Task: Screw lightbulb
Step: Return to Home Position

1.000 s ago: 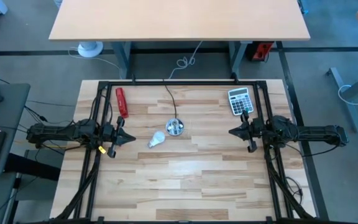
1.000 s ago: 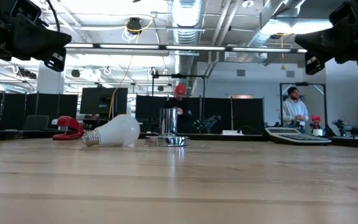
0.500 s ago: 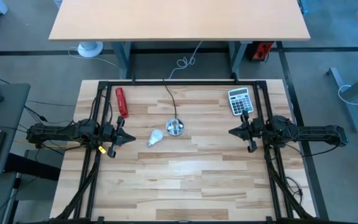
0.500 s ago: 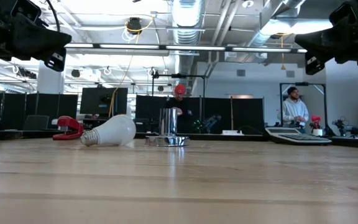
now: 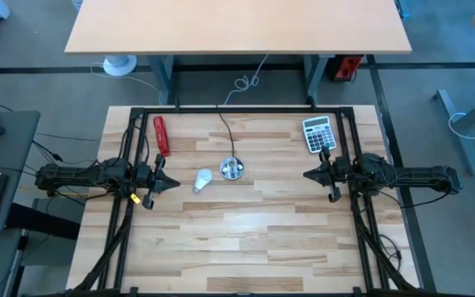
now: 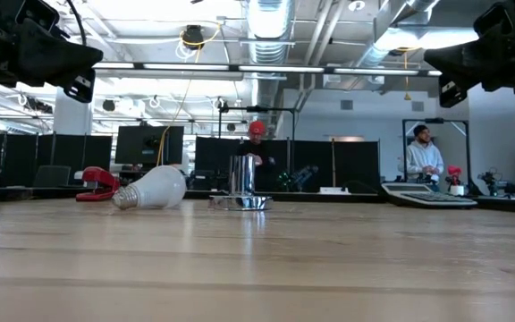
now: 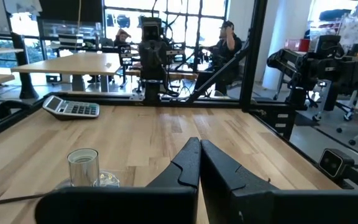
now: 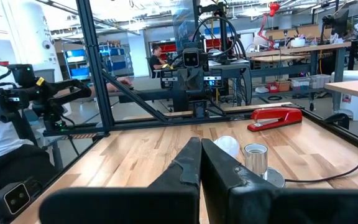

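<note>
High view: bulb [image 5: 202, 179] lies on its side on the table [image 5: 246, 239], near the socket [image 5: 232, 170] but not screwed in. Both arms sit drawn back at opposite table edges, seemingly at home.

Low view: bulb's screw base points away from the socket.

Left wrist view: left gripper [image 7: 199, 144] pressed together, empty.

Right wrist view: right gripper [image 8: 199, 143] likewise closed, empty.

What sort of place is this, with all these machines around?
Probably a robotics lab or workshop. The left arm and right arm wait at a framed wooden table, another robot arm stands at a station beyond it, and an open hall with dark screens and bare ceiling ducts lies behind.
</note>
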